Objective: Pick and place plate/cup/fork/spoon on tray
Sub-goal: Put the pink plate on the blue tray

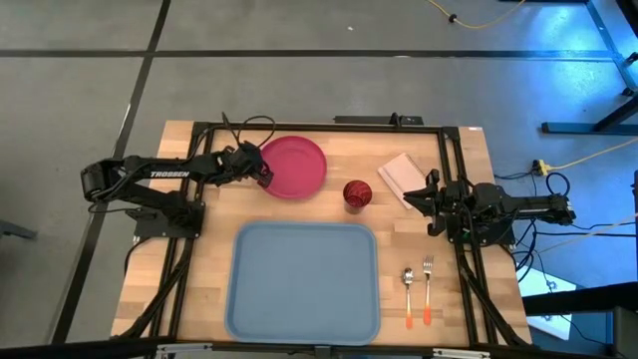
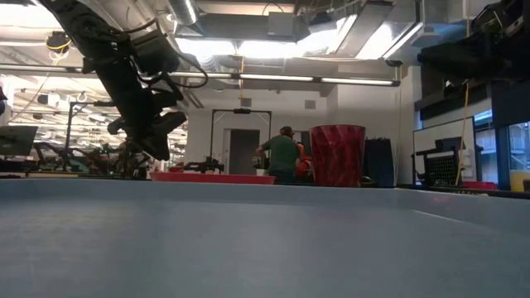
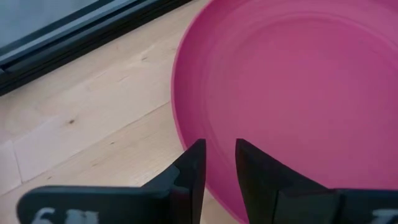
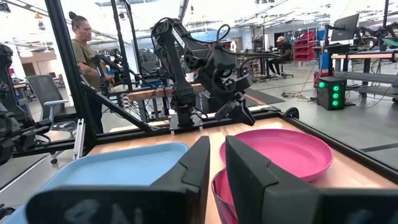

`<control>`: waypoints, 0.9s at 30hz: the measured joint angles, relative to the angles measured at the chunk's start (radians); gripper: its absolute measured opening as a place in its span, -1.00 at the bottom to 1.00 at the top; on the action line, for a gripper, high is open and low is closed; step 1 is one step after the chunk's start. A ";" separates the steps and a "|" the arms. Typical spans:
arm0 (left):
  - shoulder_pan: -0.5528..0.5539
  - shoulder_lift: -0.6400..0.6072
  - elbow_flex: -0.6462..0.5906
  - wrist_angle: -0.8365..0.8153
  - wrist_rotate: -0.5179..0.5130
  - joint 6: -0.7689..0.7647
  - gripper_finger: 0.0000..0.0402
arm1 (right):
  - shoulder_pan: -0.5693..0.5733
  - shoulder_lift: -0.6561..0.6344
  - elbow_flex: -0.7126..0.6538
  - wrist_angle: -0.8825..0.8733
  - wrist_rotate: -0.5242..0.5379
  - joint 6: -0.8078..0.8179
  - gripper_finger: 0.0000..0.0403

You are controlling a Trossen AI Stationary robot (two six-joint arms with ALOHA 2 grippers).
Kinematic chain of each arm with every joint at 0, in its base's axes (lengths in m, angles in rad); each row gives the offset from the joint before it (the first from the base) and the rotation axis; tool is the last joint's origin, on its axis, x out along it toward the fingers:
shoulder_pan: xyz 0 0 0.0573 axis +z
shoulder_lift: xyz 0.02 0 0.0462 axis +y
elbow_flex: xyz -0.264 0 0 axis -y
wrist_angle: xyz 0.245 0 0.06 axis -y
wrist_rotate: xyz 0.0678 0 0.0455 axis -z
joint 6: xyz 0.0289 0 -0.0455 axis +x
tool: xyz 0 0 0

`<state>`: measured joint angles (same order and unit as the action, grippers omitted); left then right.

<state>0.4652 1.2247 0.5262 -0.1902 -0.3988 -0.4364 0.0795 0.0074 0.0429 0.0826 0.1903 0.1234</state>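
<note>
The pink-red plate (image 1: 296, 166) lies flat on the wooden table at the far middle. My left gripper (image 1: 265, 176) is at the plate's left rim, its fingers (image 3: 194, 171) nearly together over that rim. The dark red cup (image 1: 358, 192) stands upright to the plate's right. My right gripper (image 1: 419, 202) waits slightly open to the right of the cup, pointing at it. The light blue tray (image 1: 304, 282) lies at the near middle. The spoon (image 1: 408, 286) and the fork (image 1: 428, 283) lie side by side right of the tray, orange handles toward the near edge. My left gripper has its two fingers above the plate's left rim (image 3: 214, 186), one over the rim's outer edge and one over the plate's inside. The fingers slant down from the table's left. The plate lies flat on the table (image 2: 211, 176).
A white folded napkin (image 1: 399, 175) lies between the cup and my right gripper. A black frame (image 1: 299, 127) runs round the table. People (image 4: 84, 56) stand in the room beyond the table. Bare wood (image 1: 204, 269) lies left of the tray.
</note>
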 joint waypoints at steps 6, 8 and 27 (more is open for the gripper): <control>0.000 0.000 0.000 -0.001 0.000 0.003 -0.59 | 0.000 0.000 0.000 -0.002 0.000 0.000 -0.72; 0.000 0.000 0.000 -0.005 -0.007 0.027 -0.56 | 0.000 0.000 0.000 -0.008 0.000 0.000 -0.72; -0.015 0.000 -0.001 -0.008 -0.037 -0.097 -0.37 | 0.000 0.000 0.000 -0.011 0.000 0.000 -0.72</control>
<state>0.4498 1.2247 0.5255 -0.1986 -0.4362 -0.5336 0.0795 0.0074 0.0429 0.0715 0.1905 0.1230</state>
